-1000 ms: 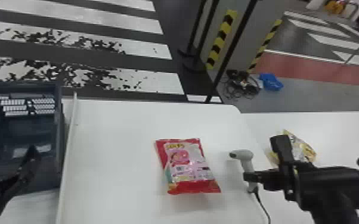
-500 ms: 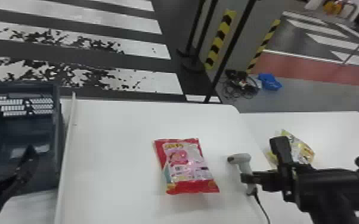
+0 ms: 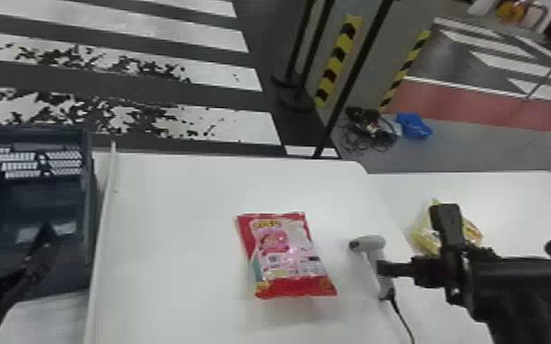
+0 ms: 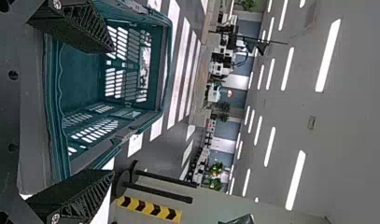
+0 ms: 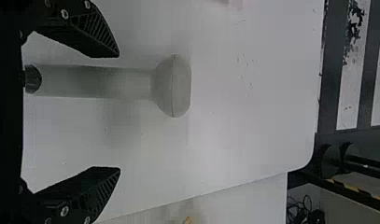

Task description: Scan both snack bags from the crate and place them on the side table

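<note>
In the head view my left gripper (image 3: 43, 247) is over the grey-blue crate (image 3: 88, 201); in the left wrist view the gripper (image 4: 114, 111) stands open before the crate (image 4: 80, 79), with nothing between its fingers. My right gripper (image 3: 391, 269) is beside the handle of the white scanner (image 3: 373, 242). From the wrist, the right gripper (image 5: 118, 112) is open, the handle of the scanner (image 5: 99, 83) lying between its spread fingers, closer to one. A red and pink snack bag (image 3: 286, 256) lies flat left of the scanner. The yellow snack bag (image 3: 425, 233) rests on the side table (image 3: 512, 196), partly behind my right arm.
The white main table (image 3: 174, 228) has a raised strip (image 3: 105, 219) along its left side, next to the crate. A black cable (image 3: 402, 315) trails from the scanner's handle. Black poles (image 3: 357, 68) stand beyond the tables.
The scanner's head has tipped slightly lower and its handle slants more than a second ago. My right gripper has shifted only slightly. Both bags lie where they were.
</note>
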`<state>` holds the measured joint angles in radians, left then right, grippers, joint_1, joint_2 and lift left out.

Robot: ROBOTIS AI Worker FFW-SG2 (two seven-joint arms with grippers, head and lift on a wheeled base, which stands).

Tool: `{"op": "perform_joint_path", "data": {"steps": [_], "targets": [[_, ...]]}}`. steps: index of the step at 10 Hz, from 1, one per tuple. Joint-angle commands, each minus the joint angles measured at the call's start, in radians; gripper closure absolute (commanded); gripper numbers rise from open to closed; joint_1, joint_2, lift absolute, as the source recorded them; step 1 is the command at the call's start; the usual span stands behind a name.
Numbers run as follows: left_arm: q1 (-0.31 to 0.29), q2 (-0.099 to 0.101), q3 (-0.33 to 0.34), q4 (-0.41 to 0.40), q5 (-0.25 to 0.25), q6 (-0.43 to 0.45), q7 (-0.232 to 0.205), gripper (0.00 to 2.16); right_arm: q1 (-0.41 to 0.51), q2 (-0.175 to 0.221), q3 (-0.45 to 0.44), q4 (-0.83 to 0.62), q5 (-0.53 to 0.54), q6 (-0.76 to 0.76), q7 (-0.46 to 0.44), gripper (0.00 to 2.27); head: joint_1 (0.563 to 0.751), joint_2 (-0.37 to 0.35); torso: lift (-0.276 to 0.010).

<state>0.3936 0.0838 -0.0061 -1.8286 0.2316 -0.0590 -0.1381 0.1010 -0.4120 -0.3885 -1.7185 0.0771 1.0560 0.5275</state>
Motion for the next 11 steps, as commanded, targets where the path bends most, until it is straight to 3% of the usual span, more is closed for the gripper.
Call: {"op": "perform_joint_path", "data": {"steps": [1, 3, 5, 8, 11], "targets": [[0.001, 0.001, 0.0, 0.0, 0.0, 0.0, 0.0, 0.08, 0.02, 0.015, -0.033, -0.078, -0.011, 0.032, 0.0, 0.08, 0.695, -0.35, -0.095], [-0.001, 0.001, -0.002, 0.0, 0.0, 0.0, 0.0, 0.08, 0.065, 0.035, -0.058, -0.211, -0.082, 0.1, 0.003, 0.09, 0.695, -0.35, -0.095], [0.001, 0.002, 0.0, 0.0, 0.0, 0.0, 0.0, 0.08, 0.091, 0.05, -0.078, -0.306, -0.174, 0.201, 0.06, 0.11, 0.695, -0.34, -0.095], [0.002, 0.002, 0.0, 0.0, 0.0, 0.0, 0.0, 0.08, 0.091, 0.058, -0.092, -0.326, -0.298, 0.306, 0.095, 0.12, 0.695, -0.265, -0.095], [0.001, -0.001, -0.002, 0.003, 0.0, 0.0, -0.002, 0.08, 0.075, 0.067, -0.038, -0.273, -0.321, 0.315, 0.095, 0.12, 0.695, -0.232, -0.095]]}}
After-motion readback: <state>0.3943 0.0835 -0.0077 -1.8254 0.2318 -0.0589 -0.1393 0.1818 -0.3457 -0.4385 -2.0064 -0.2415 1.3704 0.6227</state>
